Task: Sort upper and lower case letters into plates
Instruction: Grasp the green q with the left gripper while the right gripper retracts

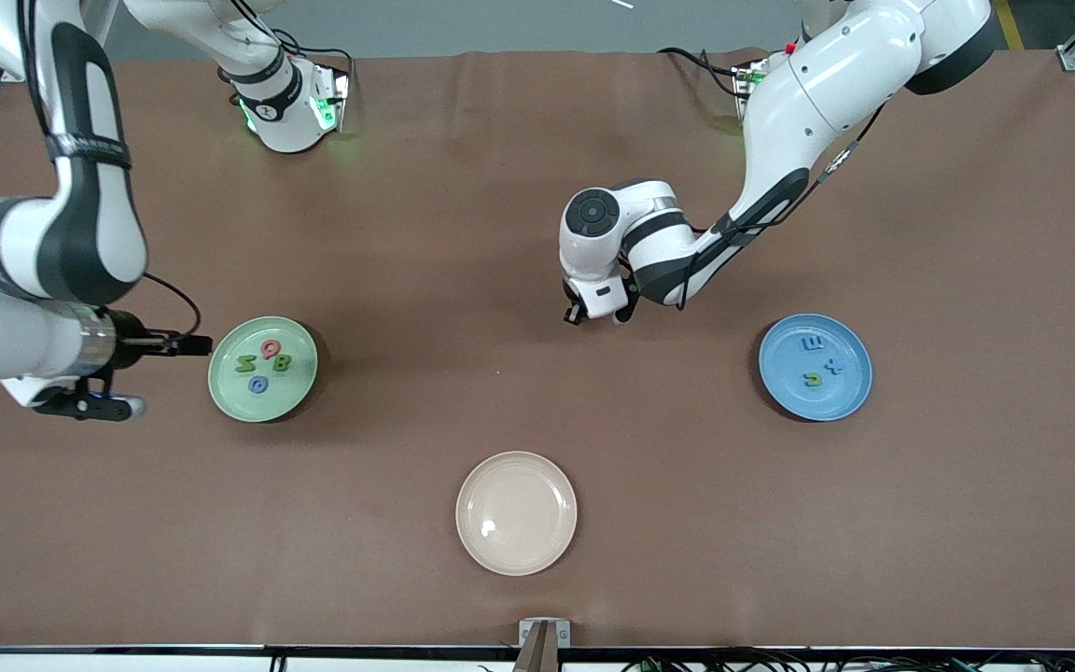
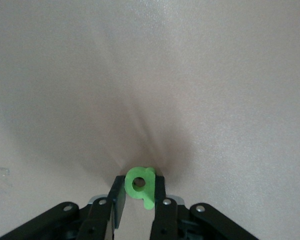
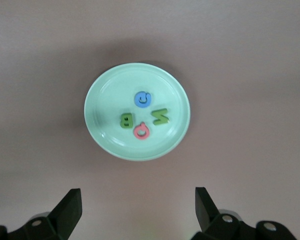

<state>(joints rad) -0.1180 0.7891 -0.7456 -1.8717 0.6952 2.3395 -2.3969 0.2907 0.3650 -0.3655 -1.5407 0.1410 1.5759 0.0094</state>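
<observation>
My left gripper [image 1: 598, 314] [image 2: 140, 189] is shut on a small green lowercase letter [image 2: 140, 185], low over the bare cloth between the two plates. The mint green plate [image 1: 300, 385] [image 3: 110, 95] holds four capitals: red Q [image 1: 270, 348] [image 3: 141, 132], green B [image 1: 283, 363] [image 3: 126, 120], green M [image 1: 245, 363] [image 3: 160, 117] and blue G [image 1: 258, 384] [image 3: 143, 98]. On the blue plate [image 1: 842, 398] lie a blue m [image 1: 814, 344], a blue x [image 1: 834, 367] and a green letter [image 1: 812, 379]. My right gripper [image 1: 118, 373] [image 3: 138, 210] hangs open and empty, high beside the mint plate.
A cream-beige plate [image 1: 516, 512] with nothing on it sits near the front edge of the table, between the other two. Brown cloth covers the whole table. The arms' bases stand along the back edge.
</observation>
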